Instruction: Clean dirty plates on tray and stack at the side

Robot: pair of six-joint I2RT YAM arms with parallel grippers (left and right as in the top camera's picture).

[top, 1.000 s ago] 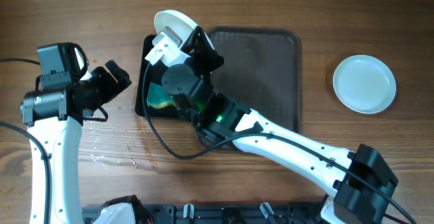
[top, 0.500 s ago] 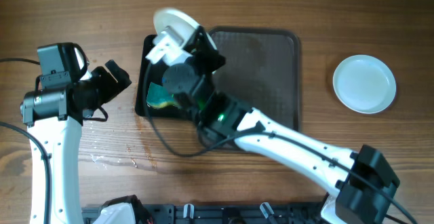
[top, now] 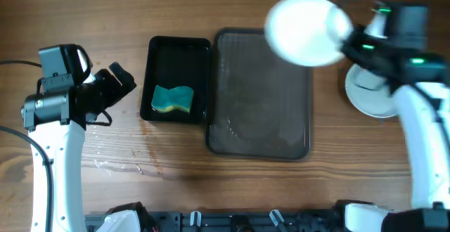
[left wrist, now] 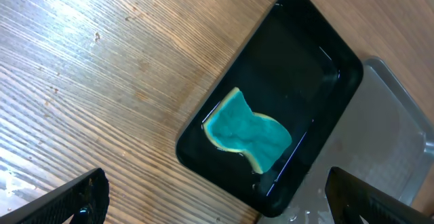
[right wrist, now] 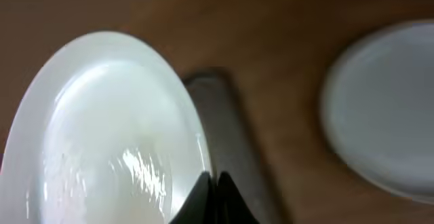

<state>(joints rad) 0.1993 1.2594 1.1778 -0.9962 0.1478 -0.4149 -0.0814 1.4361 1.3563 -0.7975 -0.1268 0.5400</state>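
Observation:
My right gripper [top: 349,39] is shut on the rim of a white plate [top: 306,29] and holds it in the air over the far right corner of the dark brown tray [top: 260,91]. In the right wrist view the jaws [right wrist: 211,190] pinch the plate's edge [right wrist: 108,136], with the tray's rim [right wrist: 230,136] below. A second white plate [top: 373,100] lies on the table to the right, partly under my right arm; it also shows in the right wrist view [right wrist: 386,108]. The tray holds no plate. My left gripper [top: 114,95] is open and empty, left of the trays.
A smaller glossy black tray [top: 179,53] stands left of the brown tray and holds a teal and yellow sponge [top: 173,100]. Both show in the left wrist view, the black tray [left wrist: 298,54] and the sponge [left wrist: 247,132]. Water drops [top: 119,163] lie on the wood at front left.
My right arm has swung from over the black tray far to the right, carrying the plate with it. The left arm has not moved.

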